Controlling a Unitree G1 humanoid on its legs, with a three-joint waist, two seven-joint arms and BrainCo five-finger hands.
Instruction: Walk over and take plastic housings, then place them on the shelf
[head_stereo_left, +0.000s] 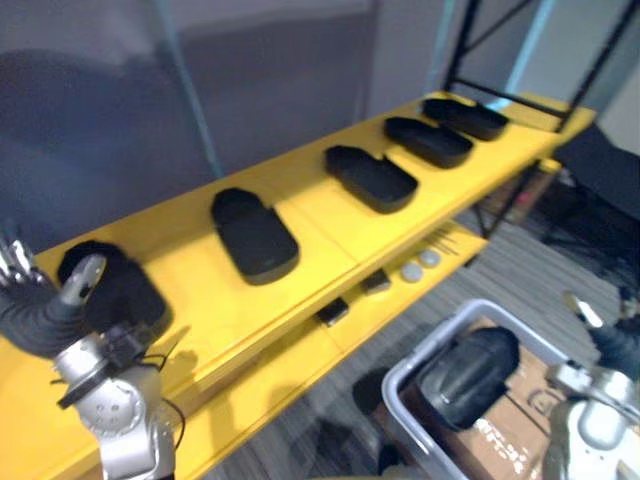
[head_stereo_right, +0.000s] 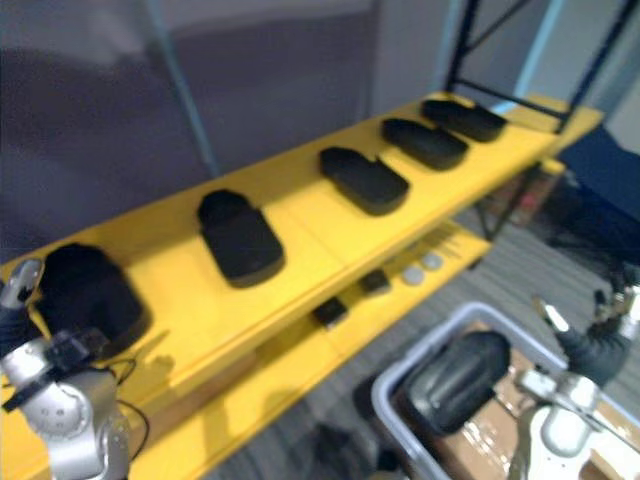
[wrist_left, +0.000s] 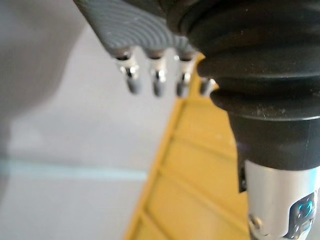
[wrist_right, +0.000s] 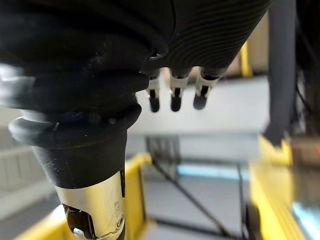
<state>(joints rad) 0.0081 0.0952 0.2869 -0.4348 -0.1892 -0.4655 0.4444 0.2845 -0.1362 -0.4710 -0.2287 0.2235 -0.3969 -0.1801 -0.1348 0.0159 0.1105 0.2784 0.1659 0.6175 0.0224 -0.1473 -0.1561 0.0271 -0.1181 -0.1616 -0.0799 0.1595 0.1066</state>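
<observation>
Several black plastic housings lie in a row on the yellow shelf (head_stereo_left: 312, 214): one at the near left (head_stereo_left: 125, 290), one beside it (head_stereo_left: 255, 236), a third (head_stereo_left: 372, 178) and two more toward the far end (head_stereo_left: 428, 140). Another housing (head_stereo_left: 468, 377) lies in a grey bin (head_stereo_left: 430, 340) at the lower right. My left hand (head_stereo_left: 45, 305) hovers open just left of the nearest housing, its straight fingers (wrist_left: 155, 80) holding nothing. My right hand (head_stereo_right: 590, 345) is raised beside the bin, fingers (wrist_right: 175, 97) relaxed and holding nothing.
A lower yellow shelf carries small dark blocks (head_stereo_left: 333, 312) and two round discs (head_stereo_left: 412, 270). Cardboard (head_stereo_left: 505, 420) lines the bin. A black frame post (head_stereo_left: 480, 25) rises at the shelf's far end; a grey wall stands behind the shelf.
</observation>
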